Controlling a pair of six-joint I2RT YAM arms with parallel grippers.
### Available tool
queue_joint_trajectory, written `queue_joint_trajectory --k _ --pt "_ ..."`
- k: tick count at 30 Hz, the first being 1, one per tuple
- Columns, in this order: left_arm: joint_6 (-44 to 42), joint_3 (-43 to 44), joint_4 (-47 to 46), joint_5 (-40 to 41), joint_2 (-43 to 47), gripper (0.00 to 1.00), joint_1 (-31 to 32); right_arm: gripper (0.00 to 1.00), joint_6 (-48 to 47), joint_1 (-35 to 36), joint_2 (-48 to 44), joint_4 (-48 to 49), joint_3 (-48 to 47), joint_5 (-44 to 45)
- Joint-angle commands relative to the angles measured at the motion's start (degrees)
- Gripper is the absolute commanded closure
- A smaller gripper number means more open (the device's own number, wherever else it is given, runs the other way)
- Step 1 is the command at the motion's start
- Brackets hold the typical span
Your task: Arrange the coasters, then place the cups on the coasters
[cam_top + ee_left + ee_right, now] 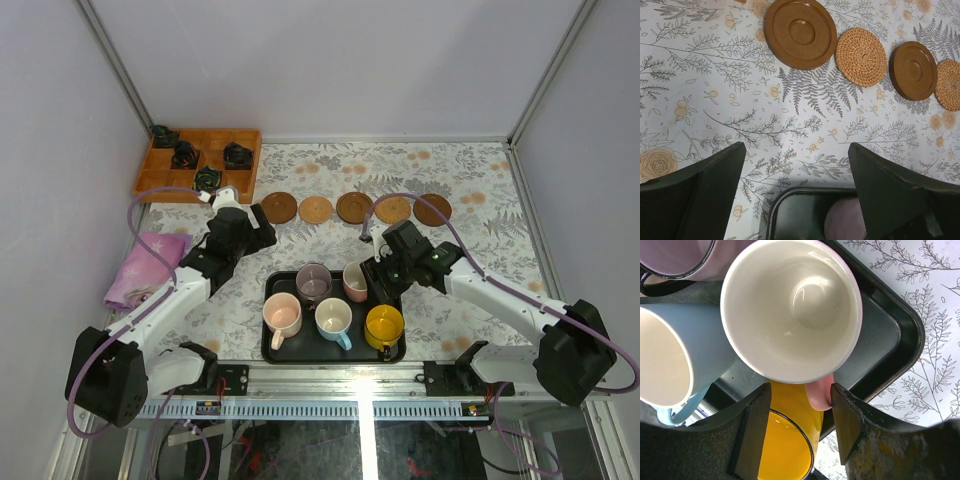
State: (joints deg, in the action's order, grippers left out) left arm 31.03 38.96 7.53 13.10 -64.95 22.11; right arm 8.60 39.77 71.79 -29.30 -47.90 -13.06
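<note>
Table [480, 190]: we see the coasters [354, 207] laid in a row along its far side, well apart from the tray [266, 300] near the arms. All five cups stand upright in the tray, none yet on a coaster.

Left gripper [796, 150]: jaws spread wide and empty, hovering over bare cloth just beyond the tray's far edge.

Right gripper [800, 402]: jaws unclenched, straddling the handle [819, 392] of the salmon cup [790, 305]. One finger seems to touch the handle, though we cannot be sure.

Handling: we judge the salmon cup rigid, light, glazed and therefore slick, and liable to chip against the yellow cup [790, 445] crowding it. The handle is the one free hold. A pinch there may let the cup swing, so a straight upward lift suits.
</note>
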Motion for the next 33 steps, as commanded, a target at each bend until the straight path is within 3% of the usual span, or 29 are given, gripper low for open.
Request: queue_joint_trajectory --k 1,19,30,33 --pt "-0.7 0.5 -0.6 1.1 -0.7 0.16 0.2 0.42 2.0 0.6 -0.8 0.3 0.1 2.2" --pt "-0.5 0.3 -0.6 1.1 -1.2 0.16 0.2 0.42 0.3 0.7 5.6 4.2 -0.9 2.0" --pt "-0.4 0.6 -0.3 0.7 -2.0 0.15 0.2 0.59 0.4 0.7 6.3 4.6 -0.7 2.9" --pt "-0.5 0.6 -0.3 0.8 -2.0 0.15 0.2 0.74 0.3 0.7 6.5 4.6 -0.6 2.9"
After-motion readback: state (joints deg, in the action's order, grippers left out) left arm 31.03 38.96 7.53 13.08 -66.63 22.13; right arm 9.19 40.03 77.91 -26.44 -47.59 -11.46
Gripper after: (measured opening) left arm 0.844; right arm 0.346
